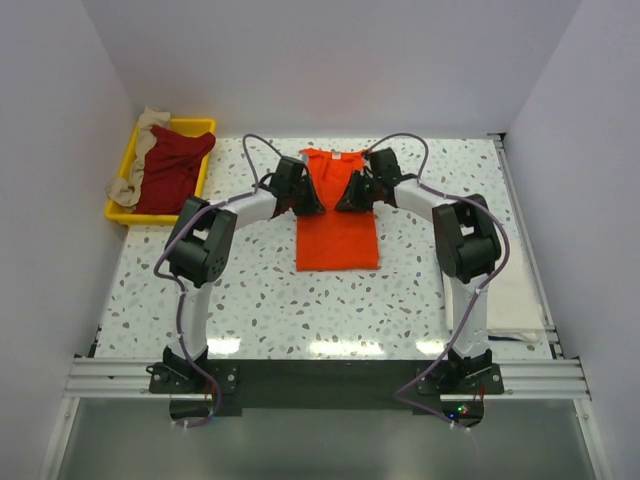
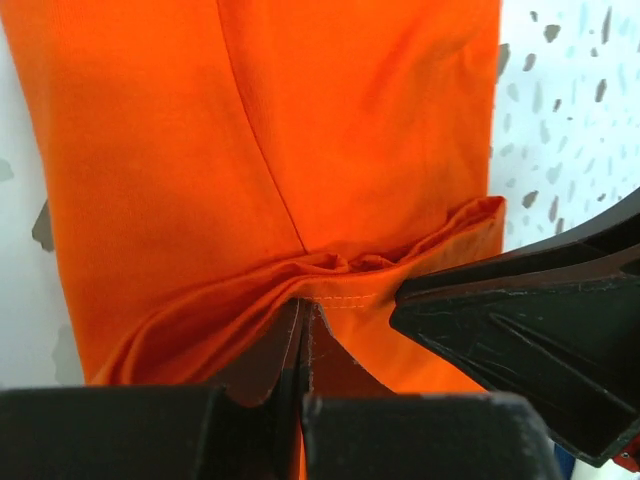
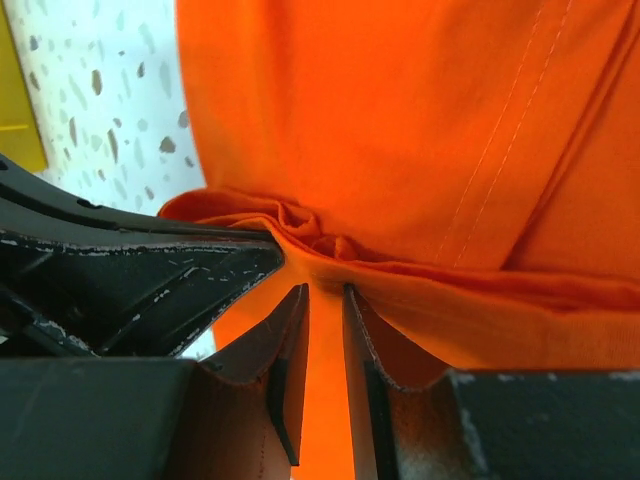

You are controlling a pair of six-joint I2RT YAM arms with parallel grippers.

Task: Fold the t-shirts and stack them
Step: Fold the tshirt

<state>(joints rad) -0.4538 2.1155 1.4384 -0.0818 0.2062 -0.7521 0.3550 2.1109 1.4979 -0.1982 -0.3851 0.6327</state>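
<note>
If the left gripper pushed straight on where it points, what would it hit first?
The left gripper is shut on the orange t-shirt; that cloth comes first, probably the table beneath next.

L gripper point(image 2: 305, 312) clamps a bunched fold of orange t-shirt point(image 2: 350, 130) (R gripper point(image 2: 480, 320) just beside it).

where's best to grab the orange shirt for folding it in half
Probably the far third, below the collar, one pinch near each long edge, each claw entering from its own side. The orange t-shirt lies flat as a narrow strip, hem folded up to the middle, so that end folds over the hem. The left claw pinches there.
</note>
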